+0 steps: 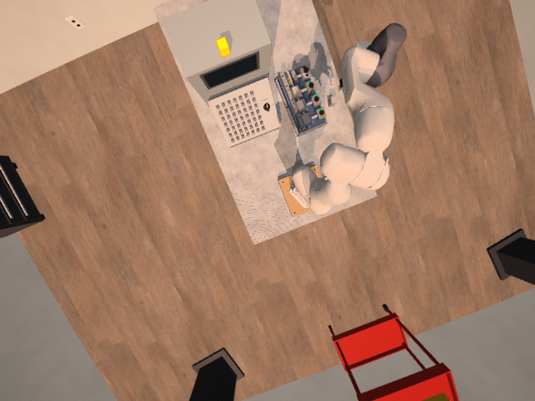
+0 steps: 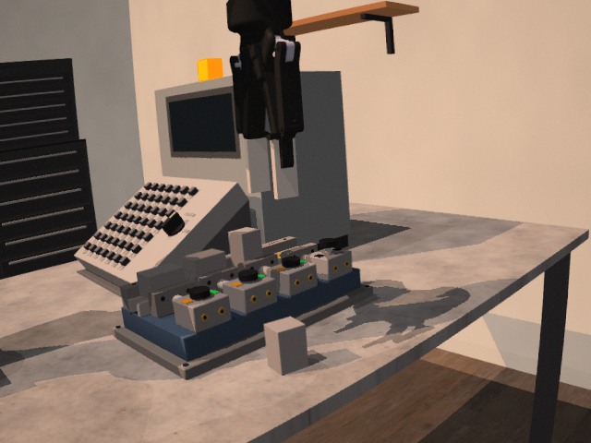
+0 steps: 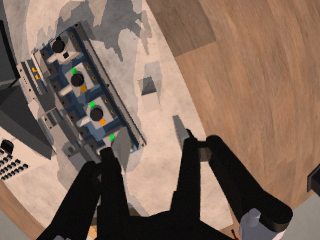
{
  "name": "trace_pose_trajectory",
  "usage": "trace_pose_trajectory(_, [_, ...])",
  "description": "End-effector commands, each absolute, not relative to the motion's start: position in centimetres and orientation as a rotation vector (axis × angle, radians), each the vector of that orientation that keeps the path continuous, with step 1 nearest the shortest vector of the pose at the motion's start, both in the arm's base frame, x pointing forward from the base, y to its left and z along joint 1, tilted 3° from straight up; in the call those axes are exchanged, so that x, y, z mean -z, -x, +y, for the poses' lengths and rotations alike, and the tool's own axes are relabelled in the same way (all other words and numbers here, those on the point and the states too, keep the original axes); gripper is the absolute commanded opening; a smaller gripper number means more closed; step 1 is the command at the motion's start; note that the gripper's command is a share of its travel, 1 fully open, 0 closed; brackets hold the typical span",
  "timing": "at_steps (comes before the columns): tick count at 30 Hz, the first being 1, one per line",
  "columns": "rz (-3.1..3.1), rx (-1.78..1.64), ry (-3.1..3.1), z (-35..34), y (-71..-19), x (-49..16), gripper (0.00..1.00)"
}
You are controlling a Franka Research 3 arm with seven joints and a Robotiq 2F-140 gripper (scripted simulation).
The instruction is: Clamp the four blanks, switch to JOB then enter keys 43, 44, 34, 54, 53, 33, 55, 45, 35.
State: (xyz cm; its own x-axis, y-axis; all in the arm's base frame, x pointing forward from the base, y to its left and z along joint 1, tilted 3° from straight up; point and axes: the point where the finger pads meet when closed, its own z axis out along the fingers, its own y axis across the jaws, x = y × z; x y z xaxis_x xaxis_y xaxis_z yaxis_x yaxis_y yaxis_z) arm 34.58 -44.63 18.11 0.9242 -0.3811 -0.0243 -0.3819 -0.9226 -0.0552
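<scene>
My gripper (image 2: 271,166) (image 3: 151,130) is partly open with nothing between its fingers, above the vise fixture. The fixture's blue base (image 2: 157,336) bears four stations. Blanks stand at the near station (image 2: 162,281), the second (image 2: 205,262) and the third, where the blank (image 2: 244,245) sticks up higher. Those three show amber and green lenses lit. The far valve (image 2: 328,245) (image 3: 58,46) shows no lit lens; no blank is seen there. A loose grey blank (image 2: 286,345) (image 3: 149,100) stands on the table beside the fixture. The amber lamp (image 1: 223,46) (image 2: 210,69) is lit.
The key panel (image 1: 272,119) (image 2: 219,188) with its black selector (image 1: 266,106) (image 2: 173,223) stands beside the fixture; no key looks lit. The cabinet (image 1: 190,43) (image 2: 324,166) rises behind. A wooden board (image 1: 287,200) lies under the arm. A shelf (image 2: 353,17) is on the wall.
</scene>
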Motion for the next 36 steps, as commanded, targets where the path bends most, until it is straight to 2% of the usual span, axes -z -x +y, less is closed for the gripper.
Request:
trace_pose_trajectory(1, [0.561, -0.011, 3.031, -44.6, -34.7, -18.1, 0.4])
trace_pose_trajectory(36, [0.561, -0.011, 3.031, -44.5, -34.7, -16.5, 0.4])
